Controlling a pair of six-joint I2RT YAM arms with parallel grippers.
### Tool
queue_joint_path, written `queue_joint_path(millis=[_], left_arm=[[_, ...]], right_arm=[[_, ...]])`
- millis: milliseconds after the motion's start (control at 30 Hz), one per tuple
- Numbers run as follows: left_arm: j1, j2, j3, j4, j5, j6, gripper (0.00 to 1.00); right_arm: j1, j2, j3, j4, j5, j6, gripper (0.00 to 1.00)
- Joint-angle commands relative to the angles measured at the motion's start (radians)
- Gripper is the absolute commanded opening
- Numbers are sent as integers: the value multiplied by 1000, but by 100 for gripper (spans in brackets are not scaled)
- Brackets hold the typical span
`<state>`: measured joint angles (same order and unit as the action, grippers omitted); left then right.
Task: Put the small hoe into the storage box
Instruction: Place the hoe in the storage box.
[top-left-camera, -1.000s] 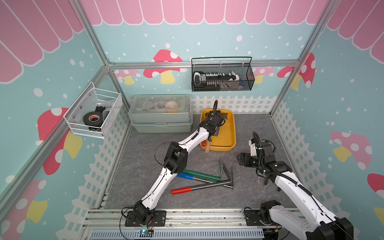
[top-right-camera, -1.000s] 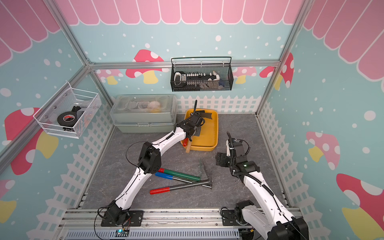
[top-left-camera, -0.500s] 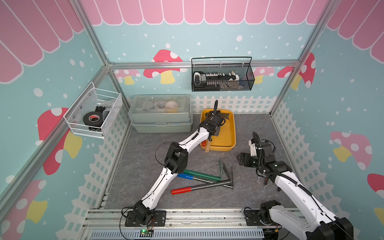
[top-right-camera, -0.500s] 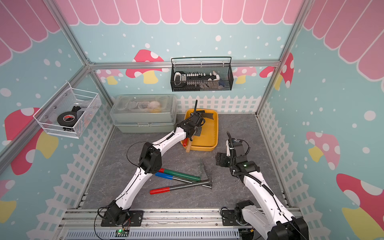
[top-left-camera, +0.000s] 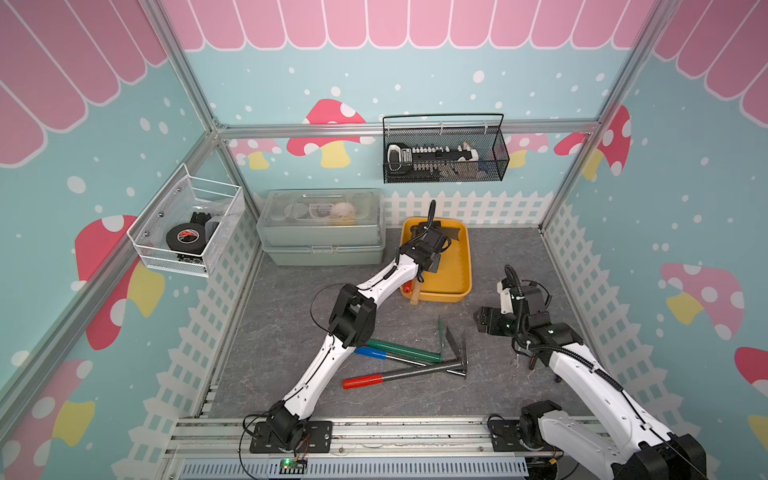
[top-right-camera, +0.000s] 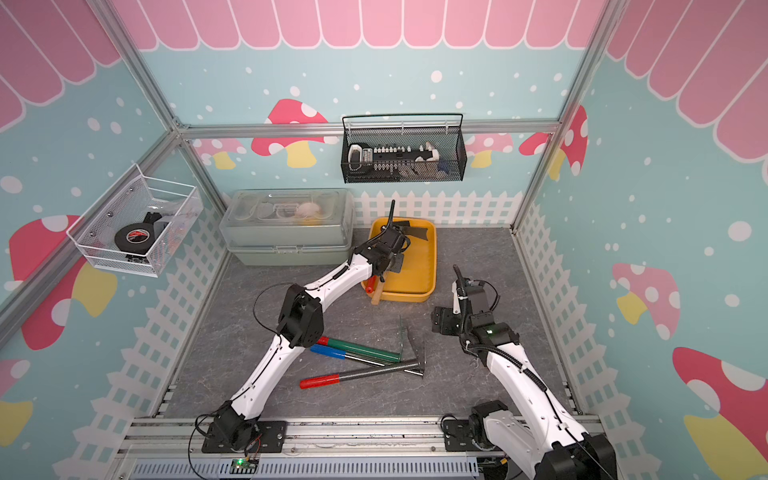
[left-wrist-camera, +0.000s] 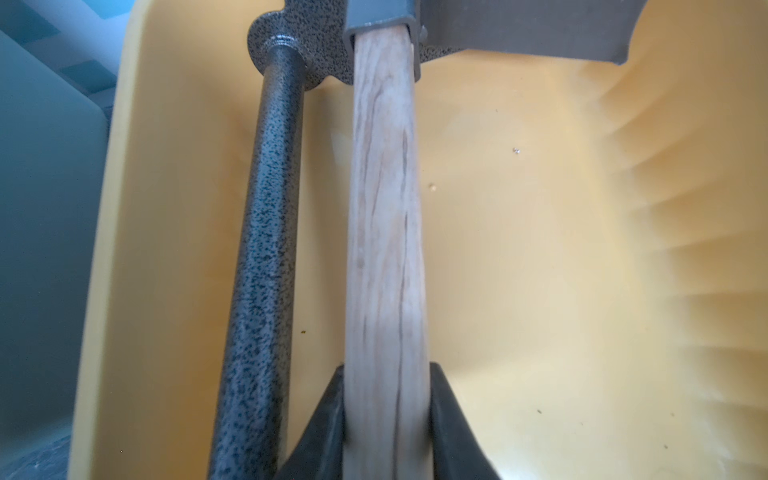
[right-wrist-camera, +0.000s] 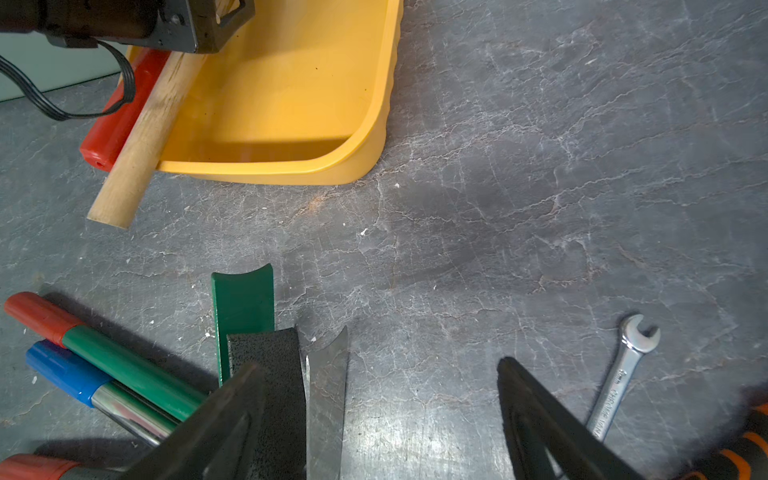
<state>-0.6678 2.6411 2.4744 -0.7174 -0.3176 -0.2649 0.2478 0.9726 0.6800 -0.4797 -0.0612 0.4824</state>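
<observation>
1. In a top view, the yellow storage box (top-right-camera: 432, 266) sits on the grey mat just above frame centre, right of the grey-green lidded case (top-right-camera: 286, 239).
2. The left gripper (top-right-camera: 394, 261) hangs over the box's left half. Its arm reaches up from the lower left.
3. The small hoe (top-right-camera: 376, 297) lies along that side. Its wooden handle end pokes past the box's lower-left corner, just beside a red handle (top-right-camera: 369, 284).
4. The right gripper (top-right-camera: 441, 322) is below the box and to its right, clear of the rim.
5. Three long tools, with green (top-right-camera: 361, 349), blue (top-right-camera: 328, 352) and red (top-right-camera: 320, 380) grips, lie together below centre.
6. A black wire basket (top-right-camera: 403, 166) hangs at upper centre.
</observation>
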Motion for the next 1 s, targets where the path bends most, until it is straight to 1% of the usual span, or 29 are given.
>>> queue_joint_path(millis=[0,67,233,267,300,400,567,667,700,933,967], left_arm=[[8,-5,6,39,-20,-10,26],[8,-7,2,35,-19,-16,29],[10,-14,-9,32,-30,-17,30],[10,-17,-9,30,-30,-17,30],[9,-20,-9,25,-31,-18,34],[8,-43,-21,15,-33,-19,35],[6,-121,-79,15,-21,-9,40],[-2,-174,-113,14,-25,23,41],[-7,-188,-123,12,-31,35,43],[-40,-313,-215,-12,-8,107,43],[-42,-335,-237,-18,27,112,43]], right_arm=[[-5,-14,-11,-8,3,-3,87],[-6,-16,-13,-7,2,-2,87],[-5,-21,-17,-8,1,-1,87],[-5,-24,-19,-8,0,1,87],[-5,-26,-19,-8,1,1,87],[-5,-30,-22,-10,1,2,87],[-5,-30,-24,-8,-3,4,87],[-5,-31,-29,-2,-7,3,87],[-5,-29,-28,-2,-9,1,87],[-5,-31,-33,0,-18,-6,87],[-5,-30,-36,1,-16,-7,87]])
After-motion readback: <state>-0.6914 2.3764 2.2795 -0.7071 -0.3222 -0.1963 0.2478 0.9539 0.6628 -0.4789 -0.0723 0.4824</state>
